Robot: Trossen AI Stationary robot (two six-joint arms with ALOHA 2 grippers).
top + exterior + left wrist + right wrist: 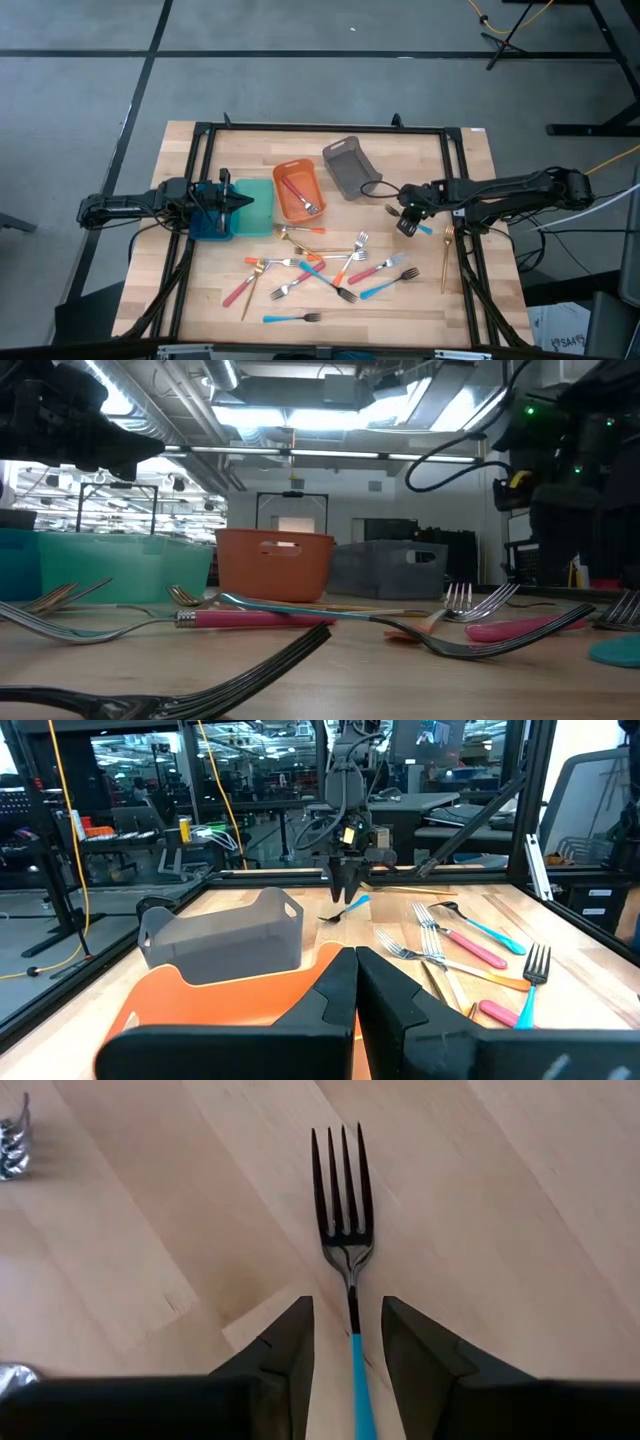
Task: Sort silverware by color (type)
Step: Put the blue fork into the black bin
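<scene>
Straddling the blue-handled fork (347,1230) near its neck on the table's right side, right gripper (347,1342) fingers half-closed around the thin handle, which could pivot or slip while travelling to a bin.

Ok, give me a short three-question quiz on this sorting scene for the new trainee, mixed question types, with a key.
1. True or false: the right gripper is closed on a blue-handled fork.
2. Which bin already has silverware in it?
A. the orange bin
B. the grey bin
C. neither
3. Fill in: the left gripper is shut and holds ____ over the teal bin.

Key
1. False. The right wrist view shows the handle between the part-open fingers, tines pointing ahead on the table.
2. A. A utensil lies inside the orange one; the grey one, standing upright, shows none.
3. Nothing.
</scene>
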